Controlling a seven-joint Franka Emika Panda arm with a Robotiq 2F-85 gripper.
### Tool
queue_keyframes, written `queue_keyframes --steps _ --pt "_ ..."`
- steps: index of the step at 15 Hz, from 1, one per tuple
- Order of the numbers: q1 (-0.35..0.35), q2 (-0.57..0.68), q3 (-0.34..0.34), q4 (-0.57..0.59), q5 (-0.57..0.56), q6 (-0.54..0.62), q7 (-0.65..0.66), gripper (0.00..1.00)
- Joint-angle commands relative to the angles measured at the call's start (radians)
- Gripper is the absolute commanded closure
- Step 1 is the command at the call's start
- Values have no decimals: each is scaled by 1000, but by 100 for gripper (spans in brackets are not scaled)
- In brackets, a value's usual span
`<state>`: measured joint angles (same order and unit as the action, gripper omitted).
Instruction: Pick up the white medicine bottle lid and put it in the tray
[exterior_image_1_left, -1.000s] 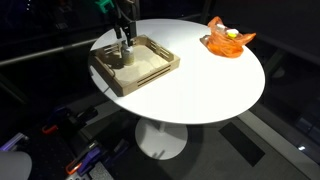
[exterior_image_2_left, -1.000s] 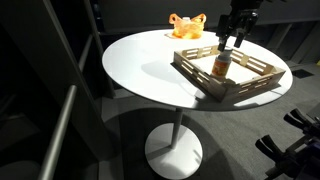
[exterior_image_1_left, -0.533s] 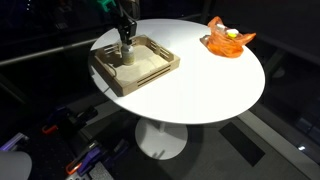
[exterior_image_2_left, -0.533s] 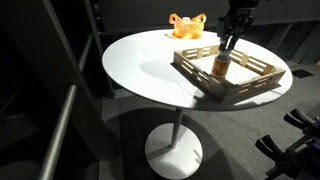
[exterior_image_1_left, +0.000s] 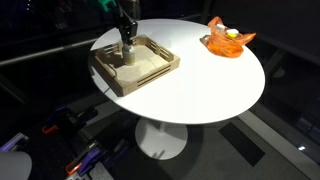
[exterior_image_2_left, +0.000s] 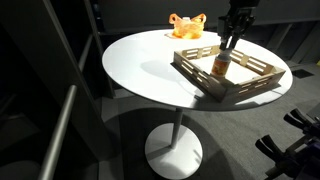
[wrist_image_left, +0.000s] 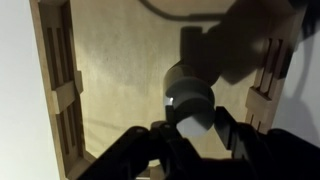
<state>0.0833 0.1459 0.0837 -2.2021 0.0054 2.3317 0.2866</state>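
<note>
The Panda arm's gripper (wrist_image_left: 195, 138) hangs over the wooden tray (wrist_image_left: 60, 80), its fingers (wrist_image_left: 148, 148) drawn in and apparently pinching the white medicine bottle lid (wrist_image_left: 195, 122) on top of the bottle (wrist_image_left: 190, 88) that stands upright inside the tray, toward its far side in an exterior view (exterior_image_2_left: 221, 67). The lid is not yet clear of the bottle's neck, so any sideways move could topple the bottle. Released now, the lid would stay on the bottle.
</note>
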Motion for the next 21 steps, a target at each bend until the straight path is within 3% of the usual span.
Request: queue_keyframes --steps 1,9,21 --pt "6 -14 -7 21 37 -39 30 81" --pt "3 -33 -13 32 114 -65 95 81" --pt "-52 -55 -109 36 20 -93 283 81"
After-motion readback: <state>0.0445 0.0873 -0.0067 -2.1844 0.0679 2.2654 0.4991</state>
